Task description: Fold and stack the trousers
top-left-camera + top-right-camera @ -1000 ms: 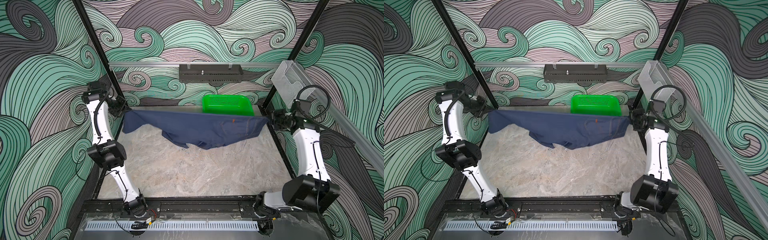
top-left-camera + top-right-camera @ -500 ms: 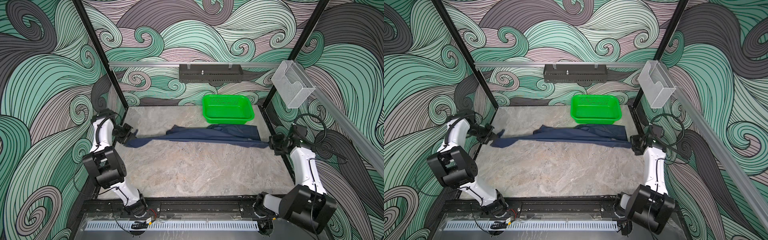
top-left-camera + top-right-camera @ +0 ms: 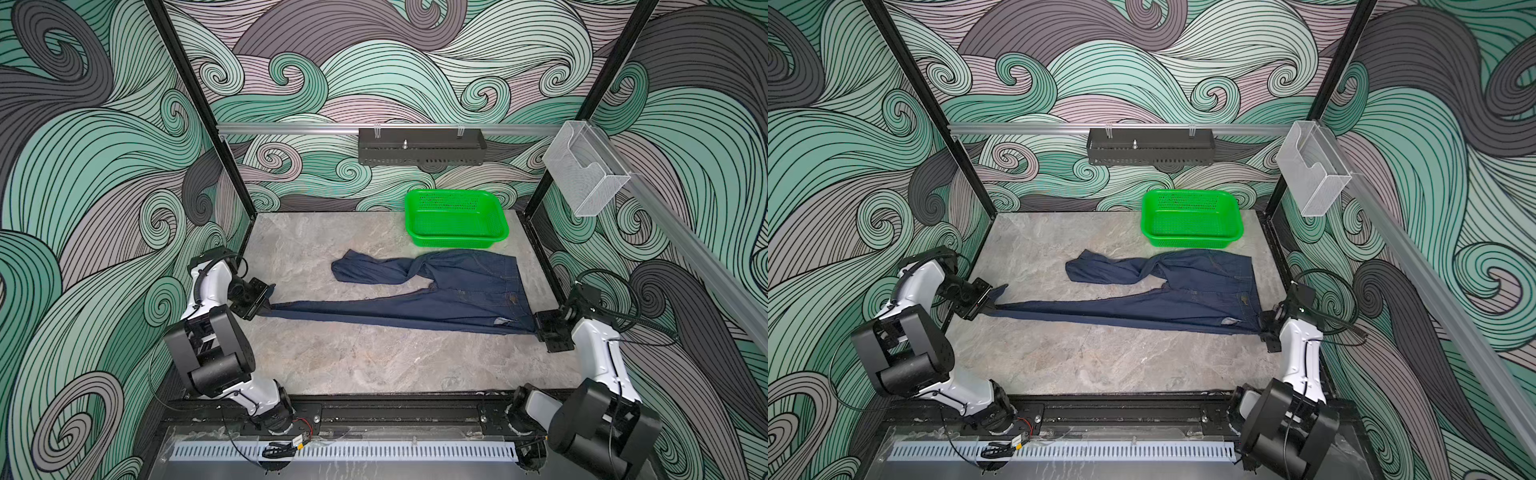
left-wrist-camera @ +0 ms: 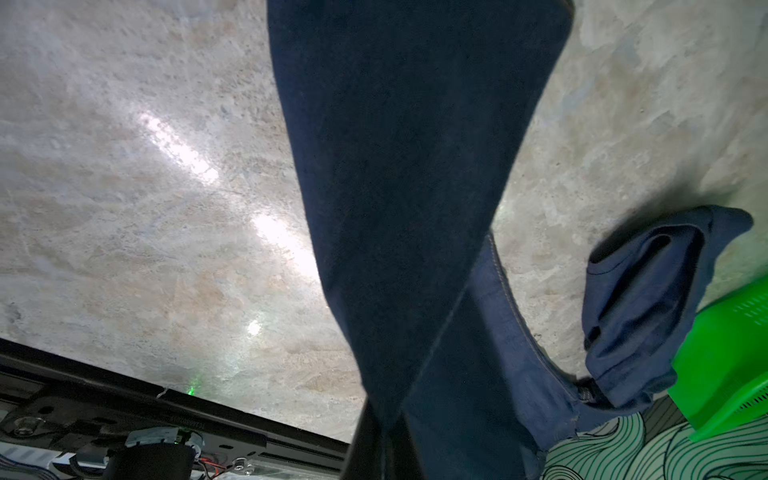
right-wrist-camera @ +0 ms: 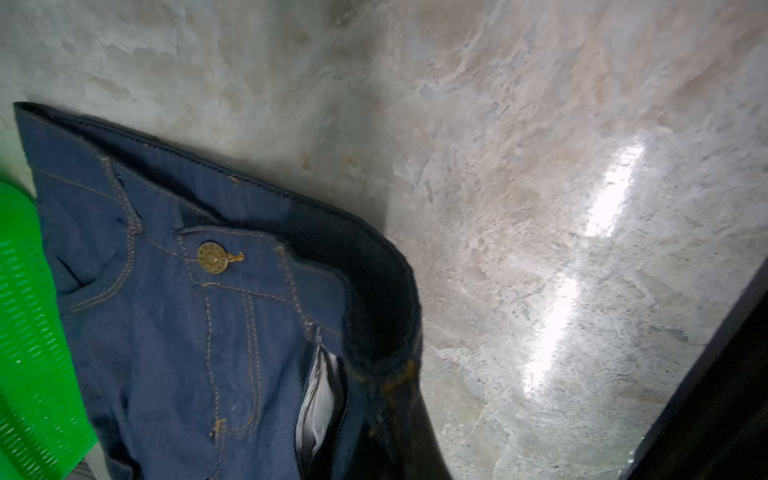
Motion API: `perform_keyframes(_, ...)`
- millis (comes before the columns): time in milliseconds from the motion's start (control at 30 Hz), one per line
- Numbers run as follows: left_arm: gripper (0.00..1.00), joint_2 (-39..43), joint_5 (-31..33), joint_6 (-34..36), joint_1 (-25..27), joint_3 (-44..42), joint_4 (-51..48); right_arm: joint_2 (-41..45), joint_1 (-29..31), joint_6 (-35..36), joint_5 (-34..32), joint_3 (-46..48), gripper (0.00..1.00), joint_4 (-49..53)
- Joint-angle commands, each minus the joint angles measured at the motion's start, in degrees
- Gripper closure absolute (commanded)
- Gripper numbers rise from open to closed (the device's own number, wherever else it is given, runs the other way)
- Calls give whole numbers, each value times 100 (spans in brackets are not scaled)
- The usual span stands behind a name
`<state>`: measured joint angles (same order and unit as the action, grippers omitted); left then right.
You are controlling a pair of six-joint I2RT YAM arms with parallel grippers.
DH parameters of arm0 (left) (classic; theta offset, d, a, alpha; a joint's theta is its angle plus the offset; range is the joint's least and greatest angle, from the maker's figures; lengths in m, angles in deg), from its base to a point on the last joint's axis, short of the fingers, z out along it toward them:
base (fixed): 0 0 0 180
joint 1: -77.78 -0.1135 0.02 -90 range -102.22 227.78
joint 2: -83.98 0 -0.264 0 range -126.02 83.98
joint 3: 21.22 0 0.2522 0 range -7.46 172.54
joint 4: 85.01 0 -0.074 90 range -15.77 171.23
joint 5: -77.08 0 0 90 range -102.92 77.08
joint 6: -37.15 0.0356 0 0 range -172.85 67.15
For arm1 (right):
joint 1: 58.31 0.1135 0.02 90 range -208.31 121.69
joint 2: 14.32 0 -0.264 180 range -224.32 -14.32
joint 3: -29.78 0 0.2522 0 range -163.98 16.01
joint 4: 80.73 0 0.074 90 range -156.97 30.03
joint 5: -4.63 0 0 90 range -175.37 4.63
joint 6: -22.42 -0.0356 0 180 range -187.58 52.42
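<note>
While gripped at both ends, as shown in both top views, stretched out full length: navy denim jeans [image 3: 415, 318], long axis running straight from the left gripper [image 3: 266, 309] to the right gripper [image 3: 536, 328]. Shut tight on the hem of one leg, the left gripper; shut tight on the waistband corner, the right gripper; cloth taut between them and low on the stone-look table top [image 3: 374, 365]. On the far side of that line from both grippers, the loose leg [image 3: 374, 272], doubled back and twisted, its end nearer the left gripper but well apart from it. Just beyond the waist, nearer the right gripper, a green mesh basket [image 3: 457, 239], nothing inside. In the left wrist view, held leg running straight away from the gripper as a broad dark band, jaws in view at the bottom edge, pinching the cloth; loose leg bunched off to one side, next to the basket. In the right wrist view, fly and brass button [image 5: 212, 257] facing up, waistband edge rising toward the gripper. Judging from this, next move hinging on that far-side offset: held leg probably to be laid down flat on the near side and released.
</note>
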<state>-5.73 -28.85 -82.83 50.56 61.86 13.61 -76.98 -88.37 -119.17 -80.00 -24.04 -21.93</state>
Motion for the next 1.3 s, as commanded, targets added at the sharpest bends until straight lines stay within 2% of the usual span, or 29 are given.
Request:
perform_keyframes(0, 100, 240, 1328, 39, -374, -40, 959, 241, -265, 114, -1659, 32, 100, -717)
perform_keyframes(200, 100, 450, 1320, -82, -532, -407, 1002, 459, -279, -14, -1788, 375, 100, -720)
perform_keyframes(367, 88, 571, 1145, -70, -745, -645, 1005, 873, -283, -117, -2101, 744, 99, -724)
perform_keyframes(433, 80, 641, 1070, -57, -830, -689, 984, 1056, -288, -102, -2157, 810, 84, -684)
perform_keyframes(500, 62, 749, 1022, -57, -883, -703, 921, 1193, -288, -90, -2176, 798, 67, -579)
perform_keyframes(567, 50, 953, 999, -91, -895, -674, 852, 1277, -285, -110, -2109, 709, 50, -437)
perform_keyframes(700, 44, 1320, 672, -176, -894, -581, 855, 1390, -279, -171, -1673, 346, 30, -111)
perform_keyframes(800, 42, 1446, 275, -132, -896, -491, 870, 1370, -281, -256, -1395, 18, 21, 207)
perform_keyframes(900, 42, 1482, -121, -123, -826, -470, 941, 1348, -248, -348, -1043, -221, 18, 361)
perform_keyframes(967, 42, 1430, -161, -97, -637, -408, 925, 1342, -154, -469, -790, -291, 18, 359)
perform_keyframes(1133, 42, 1158, -144, -219, 53, -618, 1105, 1133, 631, -755, -337, -228, 24, -58)
perform_keyframes(1267, 44, 903, -325, -517, 357, -1141, 1594, 863, 1123, -970, -169, 93, 30, -545)
